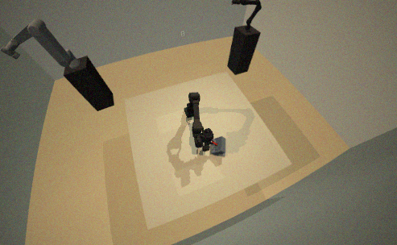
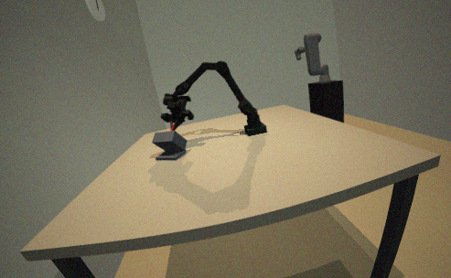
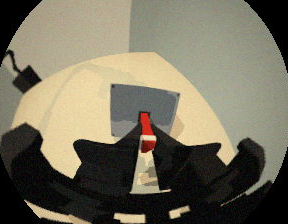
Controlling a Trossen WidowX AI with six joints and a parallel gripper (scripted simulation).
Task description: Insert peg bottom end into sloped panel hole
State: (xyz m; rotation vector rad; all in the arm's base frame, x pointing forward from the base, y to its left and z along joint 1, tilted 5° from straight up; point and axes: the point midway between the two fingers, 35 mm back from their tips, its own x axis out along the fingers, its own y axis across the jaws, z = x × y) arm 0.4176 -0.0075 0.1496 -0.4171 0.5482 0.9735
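The red peg point(image 1: 214, 143) point(image 2: 173, 128) point(image 3: 145, 123) has flat sides and a pale edge at its near end. My gripper point(image 1: 211, 141) point(image 2: 174, 124) point(image 3: 145, 126) is shut on it, close over the face of the grey sloped panel point(image 1: 219, 150) point(image 2: 166, 138) point(image 3: 126, 100). In the wrist view the peg's far end is at the dark, square-looking hole point(image 3: 140, 115), whose dark edge shows around that end. The peg looks roughly in line with the hole. How deep the end sits inside cannot be told. The fingers partly cover the panel's lower part.
The panel's flat base point(image 2: 169, 156) rests on the pale table point(image 1: 162, 205) point(image 2: 262, 183) point(image 3: 70, 110). Two other arms stand on black pedestals point(image 1: 89, 85) point(image 1: 243, 50) beyond the table. The arm's shadows fall across the table top.
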